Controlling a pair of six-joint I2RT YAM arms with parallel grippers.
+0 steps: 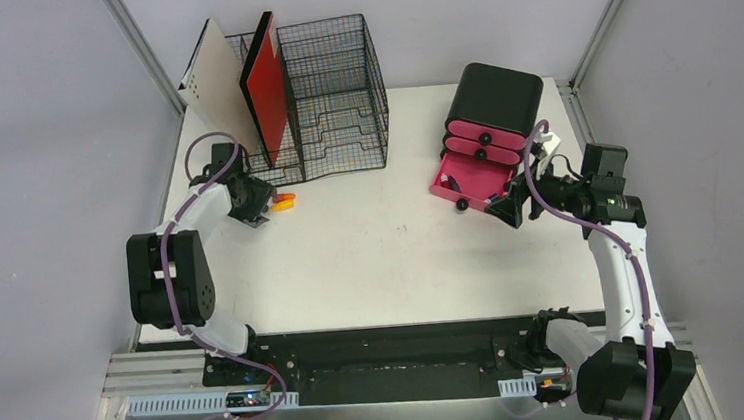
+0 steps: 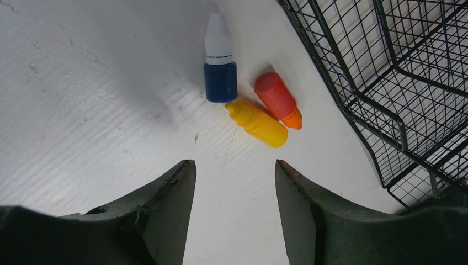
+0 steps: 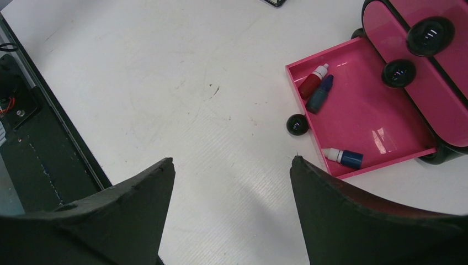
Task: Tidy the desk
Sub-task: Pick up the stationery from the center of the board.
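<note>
The white desk [image 1: 371, 250] holds three small dropper bottles lying next to the wire-mesh organizer: blue [image 2: 220, 80], yellow [image 2: 258, 122] and orange-red [image 2: 276, 98]. From above they show as a small orange patch [image 1: 285, 201]. My left gripper [image 2: 234, 168] is open and empty, just short of the yellow bottle; it also shows in the top view [image 1: 264, 211]. My right gripper [image 3: 232, 163] is open and empty over bare desk, beside the open pink drawer [image 3: 370, 118]. The drawer holds a red bottle [image 3: 311, 84], a teal bottle [image 3: 320, 95] and a blue bottle [image 3: 346, 157].
The black wire-mesh organizer [image 1: 333, 83] stands at the back left with a beige board [image 1: 216, 92] and a red board [image 1: 265, 83] upright in it. The black box with pink drawers [image 1: 496, 100] stands at the back right. A black strip [image 1: 359, 356] runs along the front edge.
</note>
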